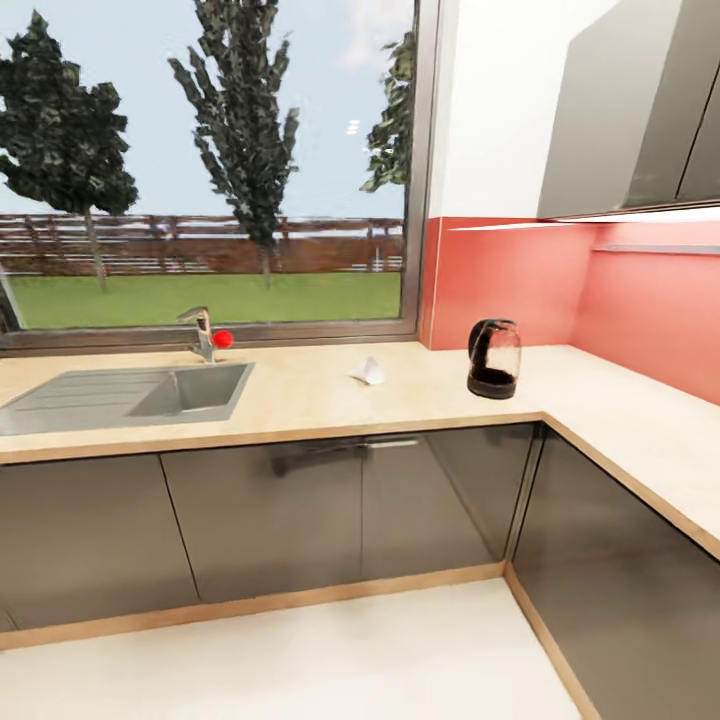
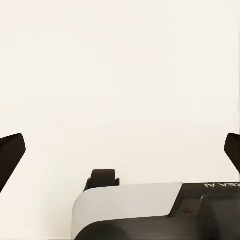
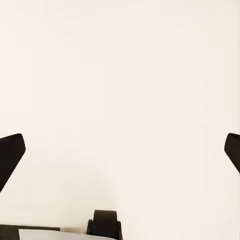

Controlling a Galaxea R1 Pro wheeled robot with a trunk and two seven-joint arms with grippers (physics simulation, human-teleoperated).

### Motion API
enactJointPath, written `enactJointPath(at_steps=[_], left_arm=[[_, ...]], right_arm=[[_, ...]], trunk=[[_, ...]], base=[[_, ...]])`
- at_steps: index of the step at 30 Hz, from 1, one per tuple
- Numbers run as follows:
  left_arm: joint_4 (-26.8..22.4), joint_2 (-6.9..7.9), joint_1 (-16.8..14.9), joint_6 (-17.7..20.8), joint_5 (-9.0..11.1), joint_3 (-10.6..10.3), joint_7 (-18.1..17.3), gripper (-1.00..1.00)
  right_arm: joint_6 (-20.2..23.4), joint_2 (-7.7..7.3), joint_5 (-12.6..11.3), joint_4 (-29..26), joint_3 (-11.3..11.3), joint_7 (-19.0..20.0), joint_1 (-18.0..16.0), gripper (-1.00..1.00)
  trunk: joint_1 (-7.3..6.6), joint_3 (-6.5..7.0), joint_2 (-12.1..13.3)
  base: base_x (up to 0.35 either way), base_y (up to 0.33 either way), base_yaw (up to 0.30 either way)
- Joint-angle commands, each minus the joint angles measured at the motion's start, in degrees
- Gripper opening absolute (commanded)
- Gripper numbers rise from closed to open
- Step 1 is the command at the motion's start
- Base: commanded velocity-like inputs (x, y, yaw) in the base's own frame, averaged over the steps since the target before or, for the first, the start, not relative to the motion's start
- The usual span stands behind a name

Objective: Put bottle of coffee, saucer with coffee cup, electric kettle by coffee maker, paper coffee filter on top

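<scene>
In the head view, one electric kettle (image 1: pixel 494 359) stands upright on the light wood tabletop (image 1: pixel 420 395) near the corner by the red wall. One paper coffee filter (image 1: pixel 368 372) lies on the same tabletop, well apart from the kettle, between it and the single sink (image 1: pixel 130 393) with one tap (image 1: pixel 203 332).

In the left wrist view, the left pincer (image 2: pixel 120 155) is spread wide, empty, over a pale floor (image 2: pixel 120 75).

In the right wrist view, the right pincer (image 3: pixel 120 155) is likewise spread wide and empty.
</scene>
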Motion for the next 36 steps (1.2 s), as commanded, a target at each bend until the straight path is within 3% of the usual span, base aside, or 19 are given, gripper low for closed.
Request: enactJointPath(at_steps=[1, 16, 36], left_arm=[[-0.1, -0.01, 0.0, -0.1, -0.1, 0.0, 0.0, 1.00], [-0.1, -0.01, 0.0, -0.1, -0.1, 0.0, 0.0, 1.00], [-0.1, -0.01, 0.0, -0.1, -0.1, 0.1, 0.0, 1.00]], right_arm=[[-0.1, -0.03, 0.1, 0.0, 0.4, 0.0, 0.0, 1.00], [-0.2, -0.03, 0.1, 0.0, 0.5, -0.1, 0.0, 1.00], [-0.3, -0.10, 0.1, 0.0, 0.8, 0.0, 0.0, 1.00]], trunk=[[0.01, -0.05, 0.0], [0.01, -0.05, 0.0], [0.01, -0.05, 0.0]], base=[[0.056, -0.254, 0.225], [0.009, -0.044, 0.261], [0.035, -0.123, 0.148]])
